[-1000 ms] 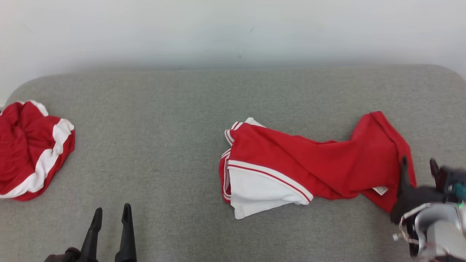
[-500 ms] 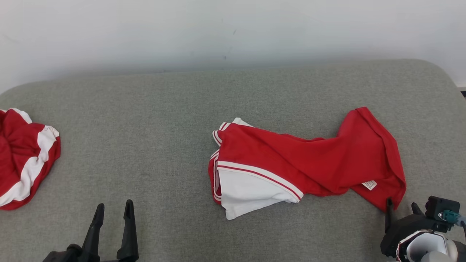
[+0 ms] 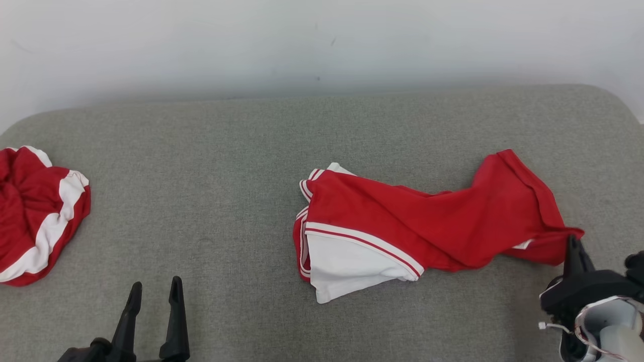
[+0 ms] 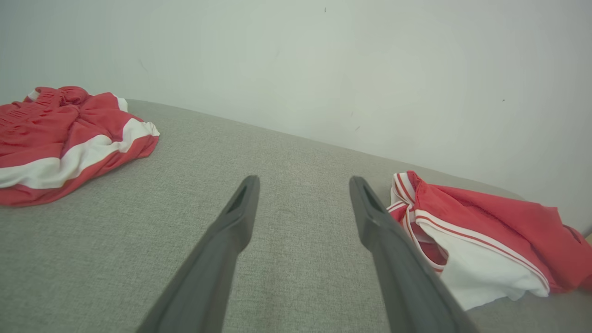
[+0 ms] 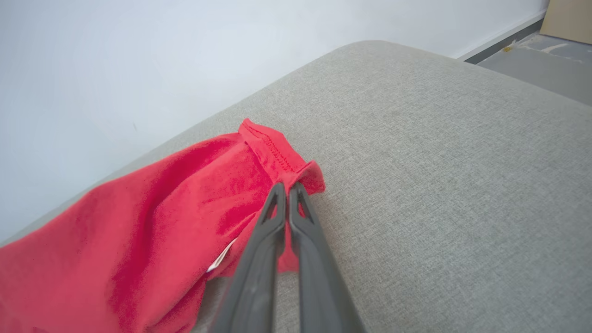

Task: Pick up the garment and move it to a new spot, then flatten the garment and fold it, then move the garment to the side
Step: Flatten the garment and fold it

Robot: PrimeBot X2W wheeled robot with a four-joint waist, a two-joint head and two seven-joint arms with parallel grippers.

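On cushion (image 3: 211,166): 2 garments (image 3: 427,221) (image 3: 35,211), right gripper (image 5: 287,186) pinching 1.

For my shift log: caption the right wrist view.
Right claw pinches the hem of the red garment on the grey cushion.

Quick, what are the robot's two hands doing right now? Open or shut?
Left gripper: open, holding nothing.
Right gripper: shut, pinching the corner of the red garment.
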